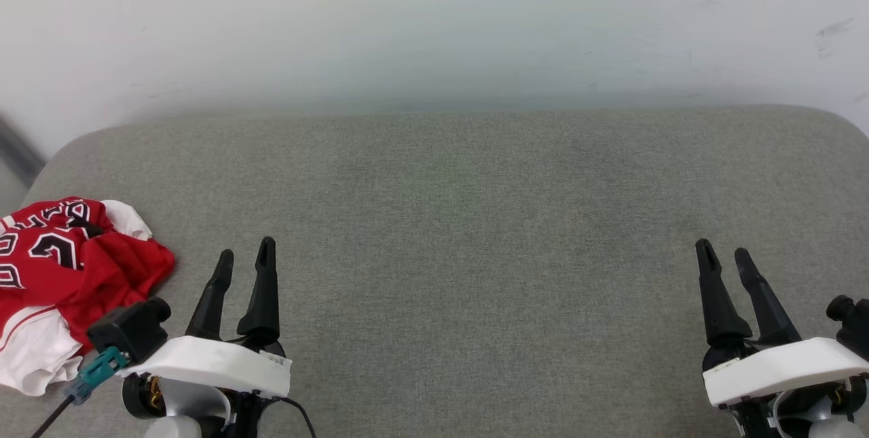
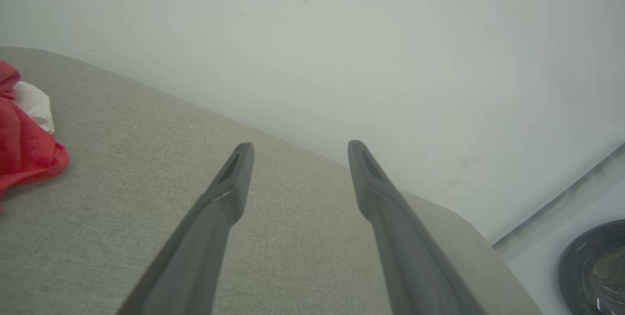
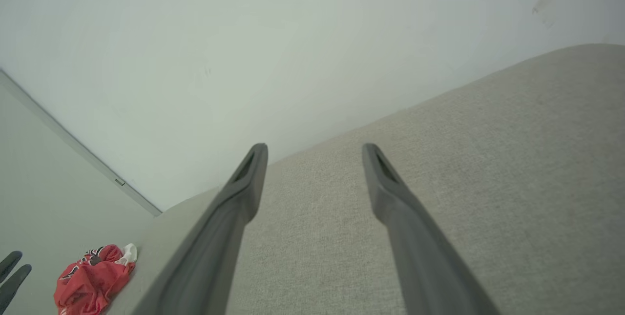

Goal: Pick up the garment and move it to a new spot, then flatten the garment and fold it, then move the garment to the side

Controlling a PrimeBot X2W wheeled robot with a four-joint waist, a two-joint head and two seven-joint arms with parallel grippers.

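The garment (image 1: 64, 268) lies in a crumpled red and white heap at the left edge of the grey cushion (image 1: 461, 221). The left gripper (image 1: 246, 249) is near it, not touching, wide open and holding nothing. The right gripper (image 1: 723, 248) is far off on the other side, open and empty too.
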